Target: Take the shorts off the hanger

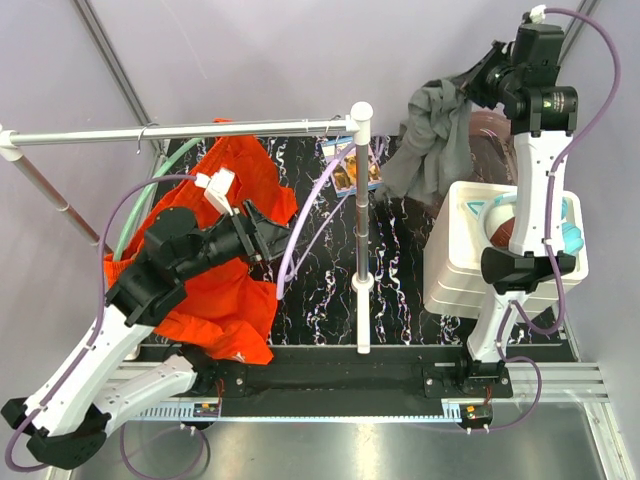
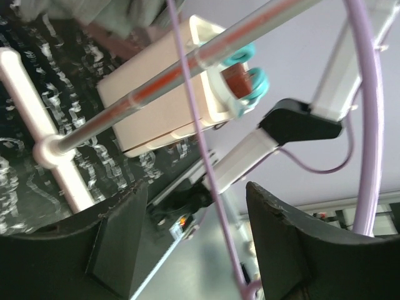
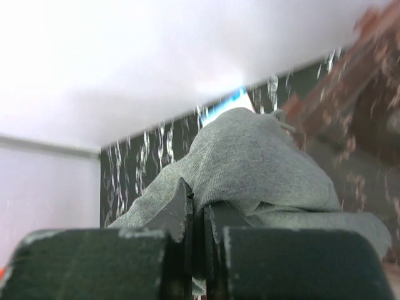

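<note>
Grey shorts [image 1: 425, 135] dangle pinched in your right hand [image 1: 478, 80], clamped tight, near the white bin [image 1: 445, 270]; lower them before letting go. Orange shorts [image 1: 235, 300] hang under the rail [image 1: 100, 133]; left hand [image 1: 272, 238] gapes empty beside them

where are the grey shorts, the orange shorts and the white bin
grey shorts [image 1: 425, 135], top external view, on the bunched middle of the hanging fabric
orange shorts [image 1: 225, 300], top external view, on the lower part of the fabric
white bin [image 1: 450, 265], top external view, on its left outer wall
</note>
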